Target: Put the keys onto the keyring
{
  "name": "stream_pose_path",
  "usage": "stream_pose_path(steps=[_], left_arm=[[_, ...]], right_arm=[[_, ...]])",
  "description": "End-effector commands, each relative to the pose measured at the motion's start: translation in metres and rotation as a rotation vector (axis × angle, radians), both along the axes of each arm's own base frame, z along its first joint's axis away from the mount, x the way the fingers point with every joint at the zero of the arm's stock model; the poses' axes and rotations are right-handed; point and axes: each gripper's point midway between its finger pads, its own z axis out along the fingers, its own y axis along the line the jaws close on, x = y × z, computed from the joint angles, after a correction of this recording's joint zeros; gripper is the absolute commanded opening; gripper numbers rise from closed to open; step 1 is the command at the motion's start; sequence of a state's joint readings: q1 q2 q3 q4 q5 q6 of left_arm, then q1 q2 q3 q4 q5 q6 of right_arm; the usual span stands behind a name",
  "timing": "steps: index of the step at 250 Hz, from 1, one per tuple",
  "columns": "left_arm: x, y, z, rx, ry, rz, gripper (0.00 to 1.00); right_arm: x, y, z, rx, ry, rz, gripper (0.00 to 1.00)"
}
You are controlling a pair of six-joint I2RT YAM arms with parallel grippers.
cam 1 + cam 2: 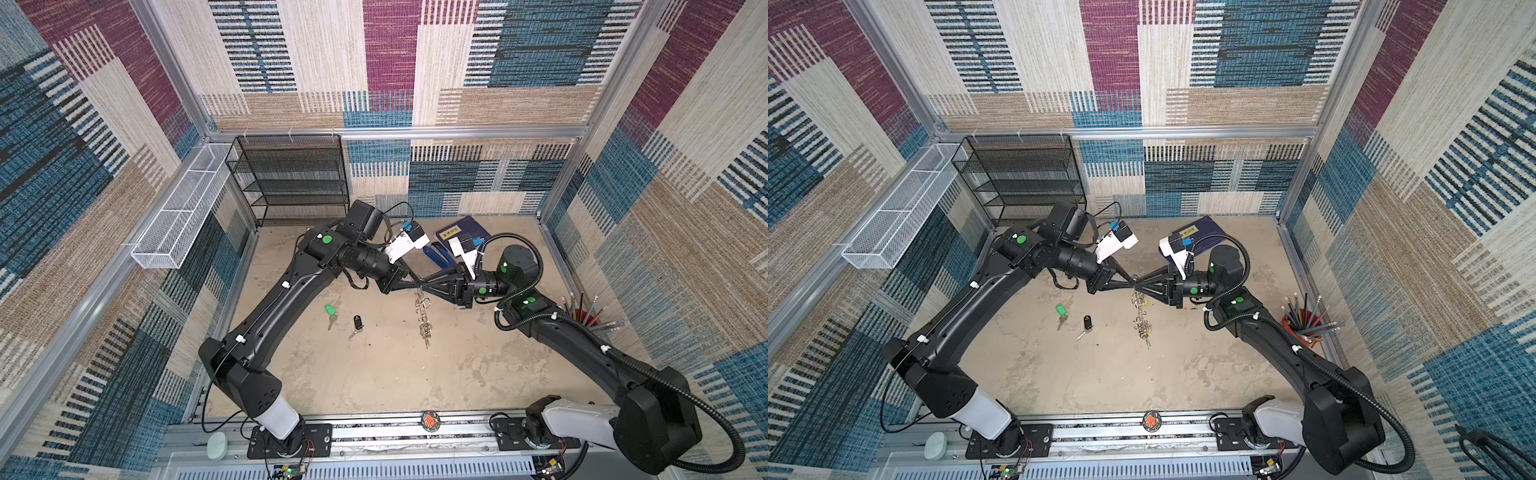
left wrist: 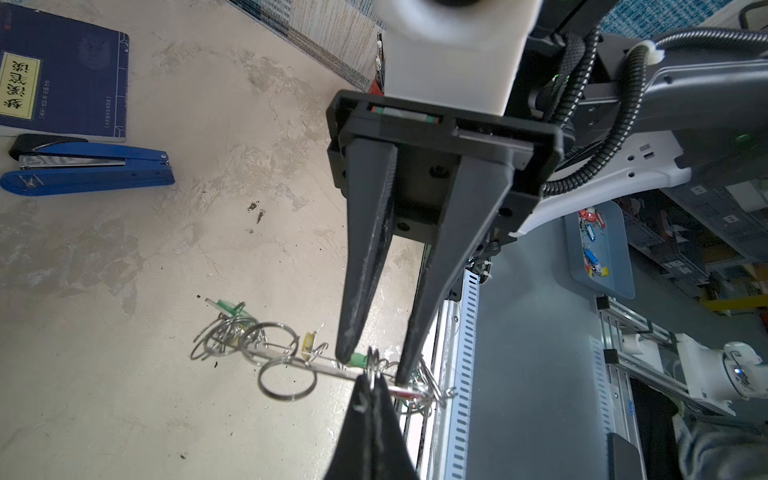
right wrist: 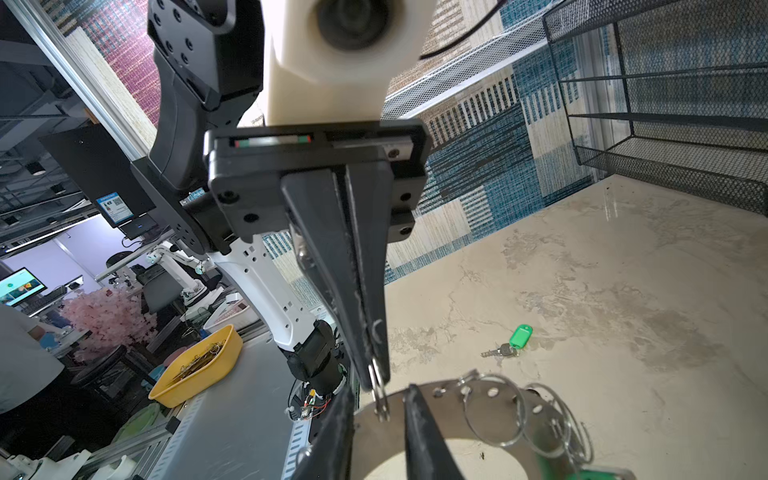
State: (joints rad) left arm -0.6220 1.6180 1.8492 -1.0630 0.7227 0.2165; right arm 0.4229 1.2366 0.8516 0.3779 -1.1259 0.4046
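The keyring (image 1: 423, 320) (image 1: 1142, 322), a flat grey disc rimmed with split rings and coloured tags, hangs edge-down above the table's middle. My left gripper (image 1: 418, 284) (image 2: 372, 380) is shut on one small split ring at the disc's upper rim. My right gripper (image 1: 423, 286) (image 3: 378, 392) faces it tip to tip. Its fingers (image 3: 415, 415) stand slightly apart either side of that split ring, in front of the disc (image 3: 449, 415). The keys lie on the table to the left, one with a green tag (image 1: 329, 311) (image 3: 515, 340) and one with a black tag (image 1: 358, 323).
A blue book (image 1: 463, 232) and a blue stapler (image 2: 87, 174) lie behind the grippers. A red cup of pencils (image 1: 586, 318) stands at the right edge. A black mesh rack (image 1: 291, 178) and a white wire basket (image 1: 178, 212) sit at the back left.
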Motion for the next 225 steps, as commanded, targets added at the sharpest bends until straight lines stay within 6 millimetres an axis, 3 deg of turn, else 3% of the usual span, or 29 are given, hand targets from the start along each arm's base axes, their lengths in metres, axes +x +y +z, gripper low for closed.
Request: stream_pose_path(steps=[1, 87, 150, 225], left_arm=[[-0.004, -0.002, 0.006, -0.029, -0.026, -0.040, 0.00], [-0.003, -0.003, 0.004, -0.031, -0.025, -0.039, 0.00], [-0.001, -0.001, 0.000, -0.028, -0.026, -0.010, 0.00], [0.002, 0.014, 0.017, -0.185, -0.002, 0.075, 0.29]], right_arm=[[-0.003, 0.002, 0.007, 0.016, -0.027, 0.019, 0.19], [-0.008, 0.005, 0.006, 0.016, -0.025, 0.042, 0.00], [-0.013, 0.004, 0.009, 0.048, -0.026, 0.055, 0.00], [-0.011, 0.003, 0.012, 0.093, -0.011, 0.049, 0.00]])
